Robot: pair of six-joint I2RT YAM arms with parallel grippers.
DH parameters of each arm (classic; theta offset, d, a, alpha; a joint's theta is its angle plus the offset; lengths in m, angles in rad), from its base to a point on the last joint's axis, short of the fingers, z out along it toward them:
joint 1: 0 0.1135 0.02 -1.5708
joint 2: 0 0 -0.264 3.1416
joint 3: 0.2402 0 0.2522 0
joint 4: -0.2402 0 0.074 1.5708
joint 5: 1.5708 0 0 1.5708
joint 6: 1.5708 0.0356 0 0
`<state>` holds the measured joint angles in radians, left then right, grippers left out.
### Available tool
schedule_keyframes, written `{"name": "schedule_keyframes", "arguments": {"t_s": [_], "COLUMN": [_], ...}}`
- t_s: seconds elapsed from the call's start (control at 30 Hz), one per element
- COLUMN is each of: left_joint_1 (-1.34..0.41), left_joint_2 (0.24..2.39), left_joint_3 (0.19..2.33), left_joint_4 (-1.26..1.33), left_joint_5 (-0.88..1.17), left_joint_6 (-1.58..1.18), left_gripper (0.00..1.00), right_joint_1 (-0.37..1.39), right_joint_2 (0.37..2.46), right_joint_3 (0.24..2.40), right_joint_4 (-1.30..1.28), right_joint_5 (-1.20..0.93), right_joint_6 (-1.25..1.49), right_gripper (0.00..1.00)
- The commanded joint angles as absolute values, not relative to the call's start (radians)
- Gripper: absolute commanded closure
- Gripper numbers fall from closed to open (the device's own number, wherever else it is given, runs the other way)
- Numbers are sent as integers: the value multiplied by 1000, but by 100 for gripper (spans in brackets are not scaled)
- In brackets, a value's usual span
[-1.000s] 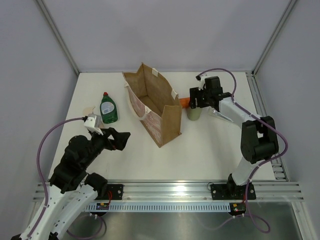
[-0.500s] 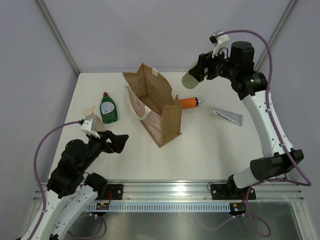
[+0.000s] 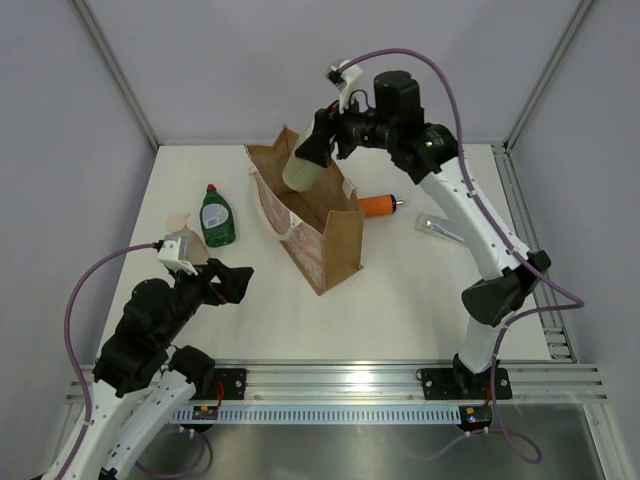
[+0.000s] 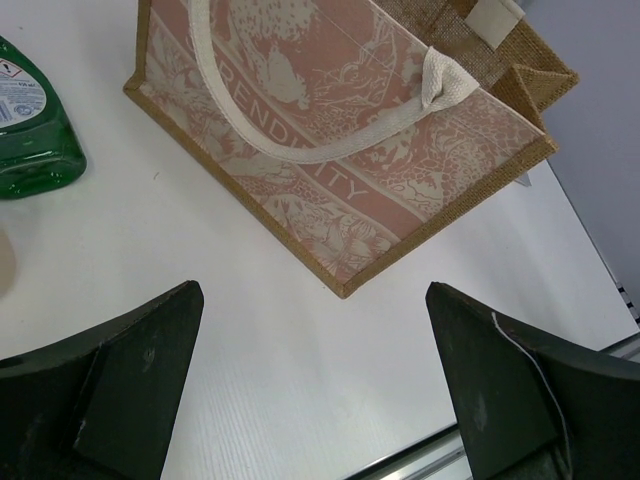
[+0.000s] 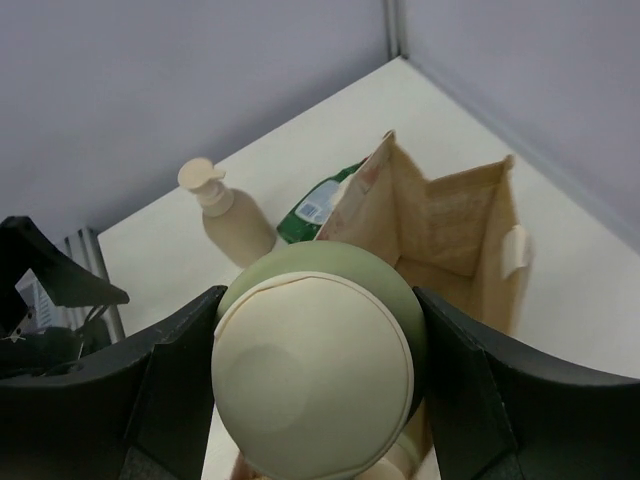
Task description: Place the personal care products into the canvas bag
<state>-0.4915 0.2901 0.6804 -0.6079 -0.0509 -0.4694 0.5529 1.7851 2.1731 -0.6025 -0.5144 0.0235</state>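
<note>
The canvas bag (image 3: 340,240) (image 4: 340,150) (image 5: 450,230) stands upright and open-topped at mid-table. My right gripper (image 3: 318,148) (image 5: 315,385) is shut on a pale beige-green bottle (image 3: 300,172) (image 5: 315,370) and holds it above the bag's far open end. The green red-capped bottle (image 3: 216,217) (image 4: 30,130) (image 5: 318,200) lies left of the bag, with a second beige bottle (image 3: 178,221) (image 5: 225,215) beside it. Right of the bag lie the orange bottle (image 3: 378,206) and the silver-grey tube (image 3: 440,228). My left gripper (image 3: 232,283) (image 4: 315,385) hangs open over bare table, near the bag's front corner.
An aluminium rail (image 3: 350,385) runs along the near table edge. Grey enclosure walls and corner posts (image 3: 115,75) close in the back and sides. Purple cables loop off both arms.
My right arm lifted the beige-green bottle from the table right of the bag and swung it up and leftward over the bag's opening. The left arm barely moved.
</note>
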Motion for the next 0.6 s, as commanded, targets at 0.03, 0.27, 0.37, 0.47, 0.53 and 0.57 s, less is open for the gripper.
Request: {"name": "schedule_keyframes", "arguments": {"t_s": [0.03,0.27,0.37,0.47,0.53,0.57], "left_joint_1": [-491,-491,-491,-491,-491,-491], "left_joint_2": [301,282,275,267,264,261], "left_joint_3": [698,698,695,693,690,689], "left_joint_4": [-617,-641,-649,-660,-670,-692], "left_joint_5": [-100,-110,-114,-124,-159,-185], "left_joint_6": [-500,-499,-494,-499,-523,-538], "left_gripper": [1,1,1,1,1,1], "right_joint_1": [610,657,686,718,732,735], "right_joint_2": [1828,1890,1904,1939,1965,1974], "right_joint_3": [2131,2000,1962,1951,1937,1931], "right_joint_4": [-525,-578,-601,-633,-635,-632], "right_joint_5": [-492,-649,-676,-657,-602,-582], "right_joint_6": [8,-132,-195,-236,-253,-258], "right_gripper": [100,100,100,100,100,100]}}
